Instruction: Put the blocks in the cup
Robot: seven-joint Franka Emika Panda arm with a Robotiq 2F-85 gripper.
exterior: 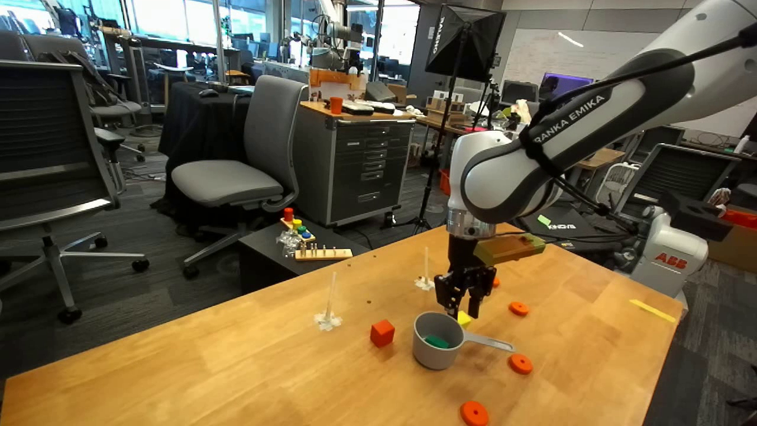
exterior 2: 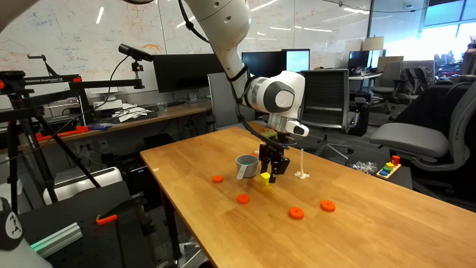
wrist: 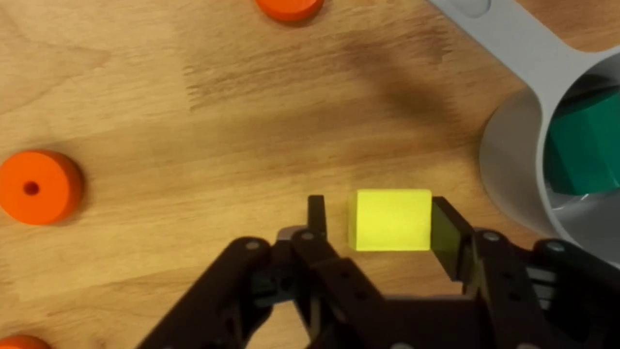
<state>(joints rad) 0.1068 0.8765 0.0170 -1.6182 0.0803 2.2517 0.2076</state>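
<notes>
Between the parted fingertips of the Robotiq gripper (wrist: 379,220) lies the yellow block (wrist: 393,220) on the wooden table (wrist: 193,140), a gap showing at one side; whether the fingertip nearer the grey measuring cup (wrist: 513,165) touches it cannot be told. The green block (wrist: 591,145) sits inside that cup.

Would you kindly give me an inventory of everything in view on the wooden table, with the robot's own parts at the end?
table: one, light brown, beneath everything below
cup: one, grey, on the table
green block: one, green, inside the cup
yellow block: one, yellow, beside the cup, apart from it
red block: one, orange-red, beside the cup, apart from it
discs: four, orange, scattered on the table
sticks: two, whitish, standing on the table
strip: one, yellow, near the table's edge
arm: one, white and grey, above the table
gripper: one, black, open astride the yellow block
</notes>
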